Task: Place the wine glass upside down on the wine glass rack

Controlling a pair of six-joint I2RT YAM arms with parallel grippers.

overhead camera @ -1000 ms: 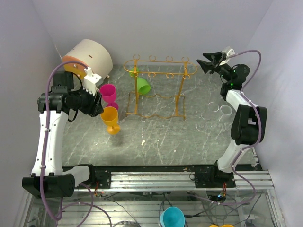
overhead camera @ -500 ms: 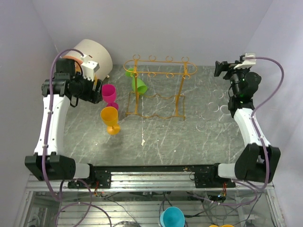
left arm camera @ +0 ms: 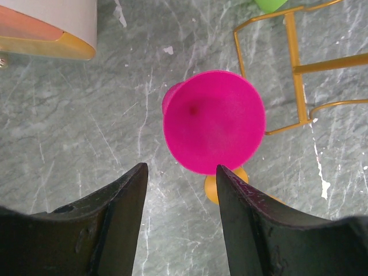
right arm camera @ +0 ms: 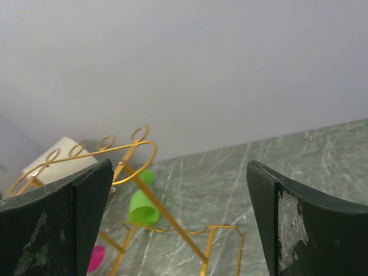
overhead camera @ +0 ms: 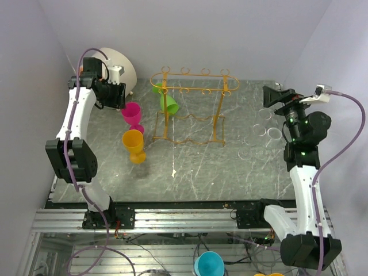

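Noted pink wine glass (left arm camera: 214, 121) upright just left of wine glass rack (left arm camera: 294, 52), left gripper (left arm camera: 181, 172) parted, empty above it, right gripper (right arm camera: 179, 169) agape right of rack; risk: off-centre closure toppling it against orange glass (overhead camera: 133, 141).

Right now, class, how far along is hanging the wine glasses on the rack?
Done: no wine glass hangs bowl-down from the wire rack yet. In hand: nothing; the open left gripper hovers over the pink wine glass; the right gripper is open, empty. Left: it and the orange wine glass stand on the table, the green one lies behind the rack.
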